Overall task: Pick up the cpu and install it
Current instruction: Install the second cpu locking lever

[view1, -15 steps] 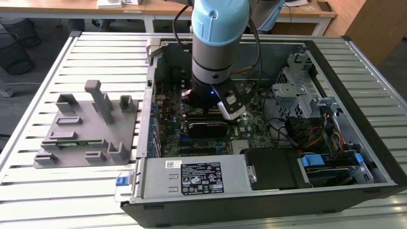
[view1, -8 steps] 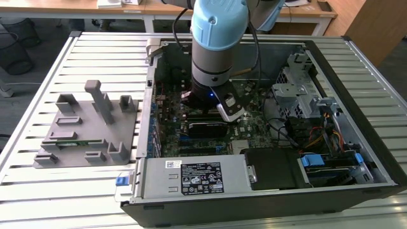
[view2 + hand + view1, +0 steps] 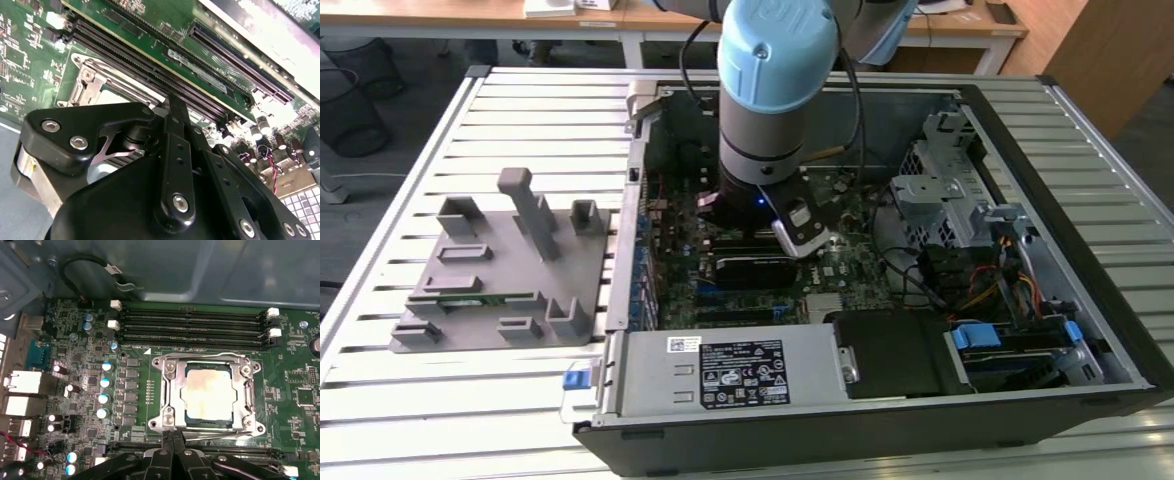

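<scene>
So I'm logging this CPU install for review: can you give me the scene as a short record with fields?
setting: open black computer case on slatted table
cpu: silvery square chip lying inside metal socket frame on green motherboard
end effector: above the board, beside the socket
memory slots: more than four, not all empty
grey holder block: on table beside case

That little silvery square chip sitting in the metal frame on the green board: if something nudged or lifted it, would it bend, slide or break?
The cpu looks like a flat, rigid plate with a metal top, so it probably would not bend. It is thin and small, so likely light. Lying inside the socket frame, it probably would not slide sideways; its smooth top may be slippery to grip.
</scene>
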`<state>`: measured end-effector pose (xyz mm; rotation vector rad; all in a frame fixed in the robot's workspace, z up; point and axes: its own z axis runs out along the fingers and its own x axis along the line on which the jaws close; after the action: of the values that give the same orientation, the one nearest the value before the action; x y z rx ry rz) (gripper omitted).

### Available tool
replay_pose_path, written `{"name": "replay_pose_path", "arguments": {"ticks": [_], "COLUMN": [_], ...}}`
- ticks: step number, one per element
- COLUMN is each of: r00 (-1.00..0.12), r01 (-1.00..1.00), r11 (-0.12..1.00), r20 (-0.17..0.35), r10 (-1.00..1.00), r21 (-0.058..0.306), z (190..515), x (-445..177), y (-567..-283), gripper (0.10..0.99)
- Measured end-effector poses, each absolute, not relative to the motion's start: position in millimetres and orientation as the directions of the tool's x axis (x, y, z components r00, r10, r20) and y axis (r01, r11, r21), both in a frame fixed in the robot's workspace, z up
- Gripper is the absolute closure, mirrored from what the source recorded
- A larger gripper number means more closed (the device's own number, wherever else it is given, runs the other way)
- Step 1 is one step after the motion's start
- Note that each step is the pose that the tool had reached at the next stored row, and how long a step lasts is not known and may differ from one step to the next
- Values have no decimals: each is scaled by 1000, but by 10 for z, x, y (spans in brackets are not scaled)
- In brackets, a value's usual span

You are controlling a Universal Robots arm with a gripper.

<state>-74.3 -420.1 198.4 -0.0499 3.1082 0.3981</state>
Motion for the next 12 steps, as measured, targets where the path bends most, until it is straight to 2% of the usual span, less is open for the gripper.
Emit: {"name": "replay_pose_path", "arguments": {"ticks": [12], "r00": [-999], "r01": [-33], "r11": [962], "r20": [-12], "r10": [-31], "r21": [272], "z": [1937], "x": [-784], "y": [-4207], "gripper": [980]}}
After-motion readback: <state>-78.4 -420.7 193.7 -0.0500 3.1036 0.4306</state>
